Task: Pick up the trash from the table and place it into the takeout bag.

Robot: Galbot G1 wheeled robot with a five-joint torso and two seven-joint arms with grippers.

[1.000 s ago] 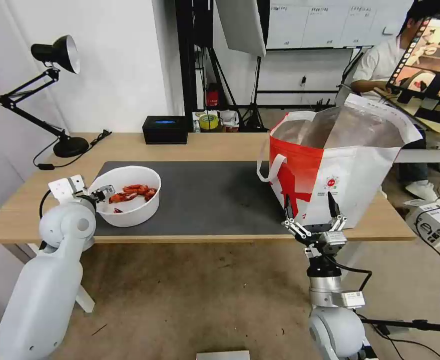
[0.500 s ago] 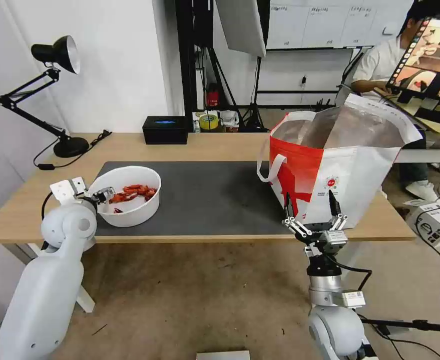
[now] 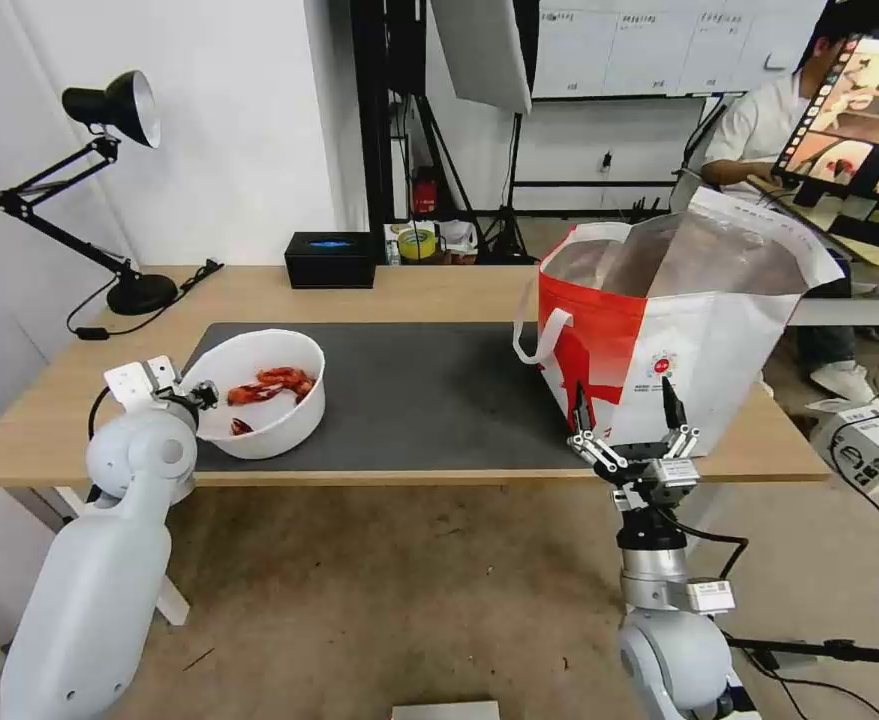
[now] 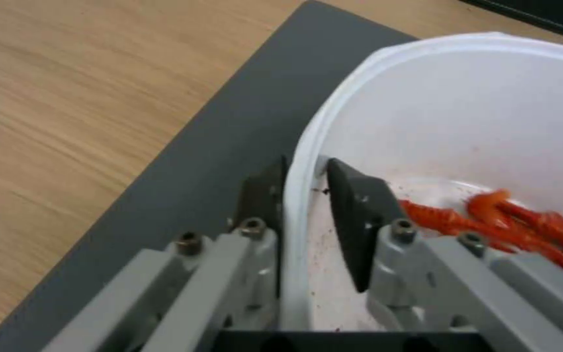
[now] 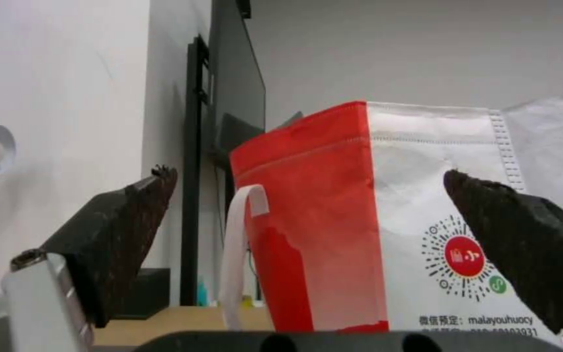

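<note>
Left gripper (image 4: 302, 195) clamps the bowl (image 3: 259, 390) rim at nine o'clock; right gripper (image 3: 627, 420), jaws apart, faces the bag (image 3: 679, 330).

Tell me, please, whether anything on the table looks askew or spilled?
Nothing is spilled, but the white round bowl of red crayfish shells sits tilted on the dark grey mat, its rim pinched by the left gripper.
</note>
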